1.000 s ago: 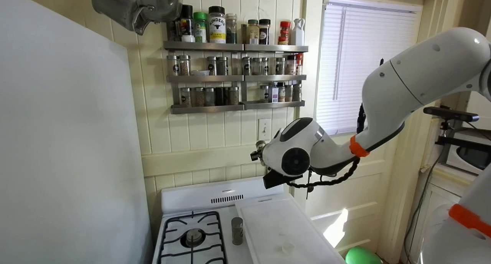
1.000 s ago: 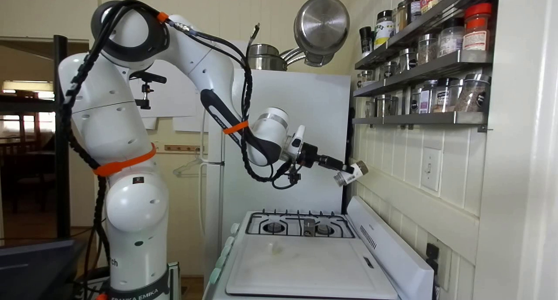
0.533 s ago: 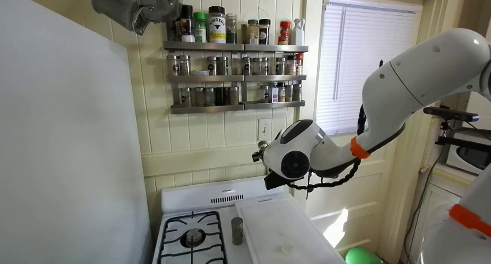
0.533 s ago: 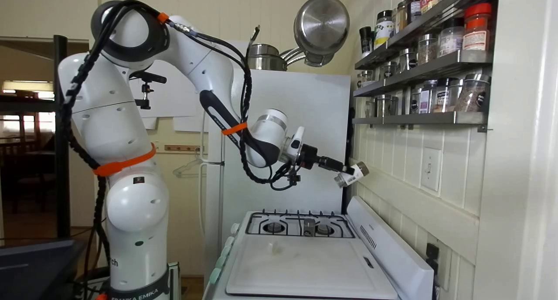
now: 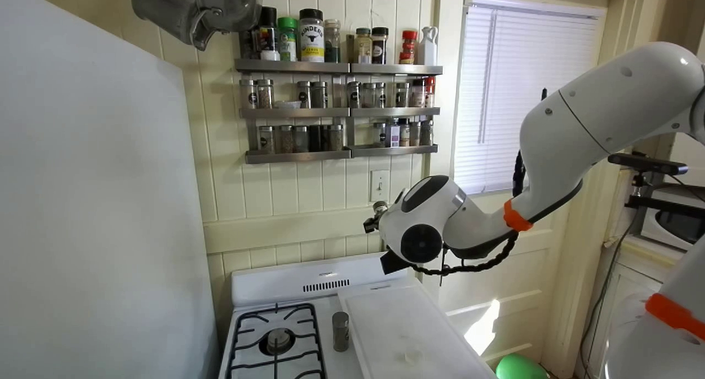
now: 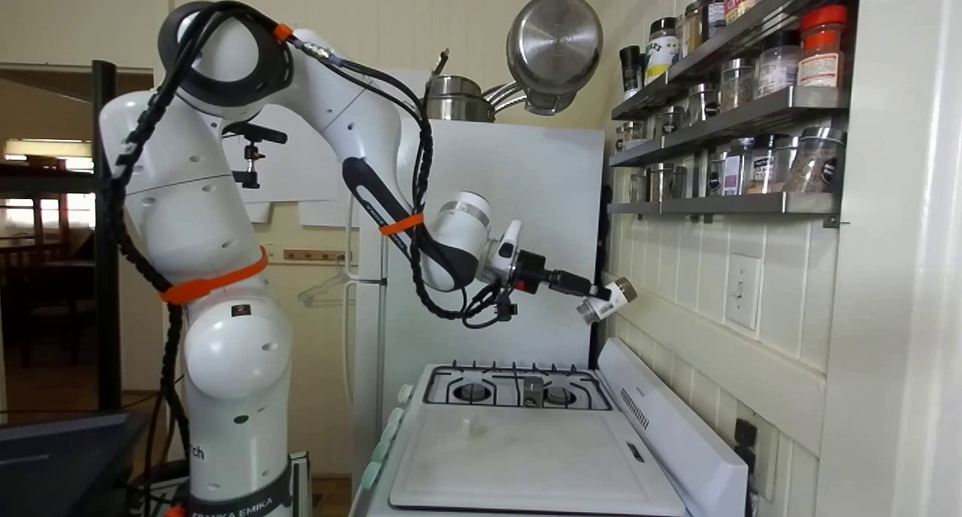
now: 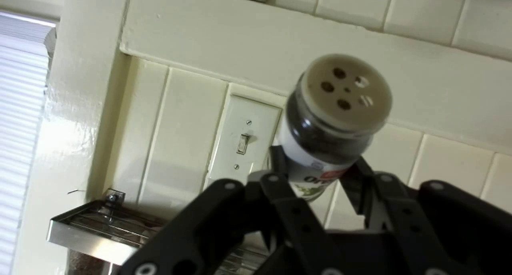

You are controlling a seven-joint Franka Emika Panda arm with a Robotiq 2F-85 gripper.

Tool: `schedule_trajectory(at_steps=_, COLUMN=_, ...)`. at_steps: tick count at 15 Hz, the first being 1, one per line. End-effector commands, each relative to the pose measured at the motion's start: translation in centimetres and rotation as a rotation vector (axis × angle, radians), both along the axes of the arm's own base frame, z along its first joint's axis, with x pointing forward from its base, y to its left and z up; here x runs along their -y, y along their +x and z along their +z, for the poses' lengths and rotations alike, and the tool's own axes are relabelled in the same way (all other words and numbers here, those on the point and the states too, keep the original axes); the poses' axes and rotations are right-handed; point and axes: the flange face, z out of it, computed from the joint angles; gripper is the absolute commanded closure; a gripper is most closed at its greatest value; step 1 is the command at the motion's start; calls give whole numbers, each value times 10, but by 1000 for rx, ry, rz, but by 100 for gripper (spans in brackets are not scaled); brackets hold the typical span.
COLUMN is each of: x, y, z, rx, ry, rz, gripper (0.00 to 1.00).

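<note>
Jar [image 6: 612, 300] sits in the gripper [image 7: 320, 165], aloft above the stove [image 5: 270, 285], toward its rear. Fingers [image 7: 278, 159] clasp it across its label [image 7: 306, 157]; the hold is narrow and looks firm. In an exterior view the jar lies tilted; the wrist view, which seems upside down by the shelf [image 7: 92, 245] at its foot, suggests the pierced cap [image 7: 346, 93] is the lower end. Whether anything leaves the holes cannot be told. Sound handling, as judged here, calls for even pressure, slow wrist turns and no jolts, since loose contents would likely drop through the cap. The gap to the wall [image 6: 676, 254] behind the stove is hard to read and deserves care. A second jar [image 5: 341, 335] stands upright on the stove, between grate [image 5: 276, 362] and white cover [image 5: 396, 329]; good clearance above it is advisable.
</note>
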Motion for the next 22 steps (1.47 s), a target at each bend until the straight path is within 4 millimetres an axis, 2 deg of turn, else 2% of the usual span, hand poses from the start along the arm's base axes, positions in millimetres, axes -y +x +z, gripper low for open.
schedule_trajectory(at_steps=1, x=-3, y=-9, z=-1, rx=20, ry=-23, rz=-6, gripper=87)
schedule_trajectory(at_steps=22, x=-1, y=-9, z=4, rx=50, ry=-62, rz=-32, gripper=87)
